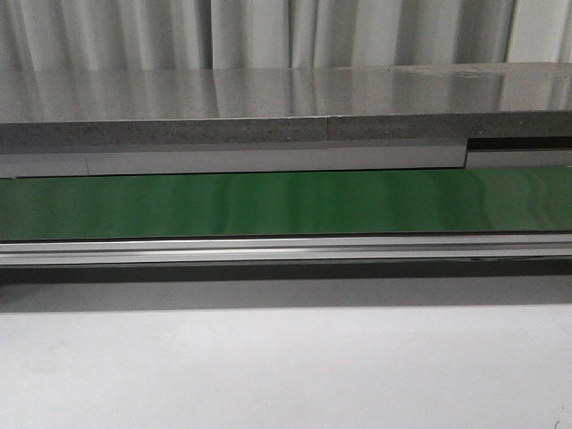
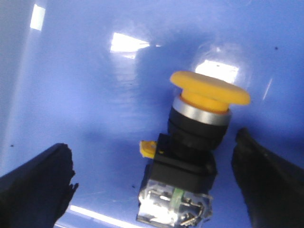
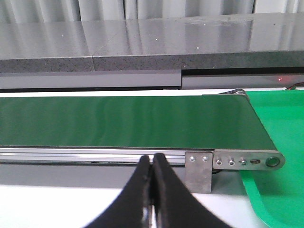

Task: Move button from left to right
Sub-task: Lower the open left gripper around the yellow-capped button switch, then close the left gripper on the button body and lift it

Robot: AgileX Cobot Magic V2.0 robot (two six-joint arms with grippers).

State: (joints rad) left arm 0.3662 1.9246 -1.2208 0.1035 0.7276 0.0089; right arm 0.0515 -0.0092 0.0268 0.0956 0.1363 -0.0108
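The button (image 2: 192, 152) shows only in the left wrist view. It lies on a blue surface (image 2: 85, 95), with a round yellow cap, a silver ring, a black body and a clear base with green and silver details. My left gripper (image 2: 154, 180) is open, its two black fingers (image 2: 38, 185) wide apart on either side of the button, not touching it. My right gripper (image 3: 152, 164) is shut and empty, hanging in front of the green conveyor belt (image 3: 123, 121). Neither gripper nor the button shows in the front view.
The green conveyor belt (image 1: 286, 204) runs across the front view with a silver rail (image 1: 286, 250) before it and a grey ledge (image 1: 268, 107) behind. A green tray (image 3: 280, 128) lies past the belt's end bracket (image 3: 199, 171). White table (image 1: 286, 375) lies in front.
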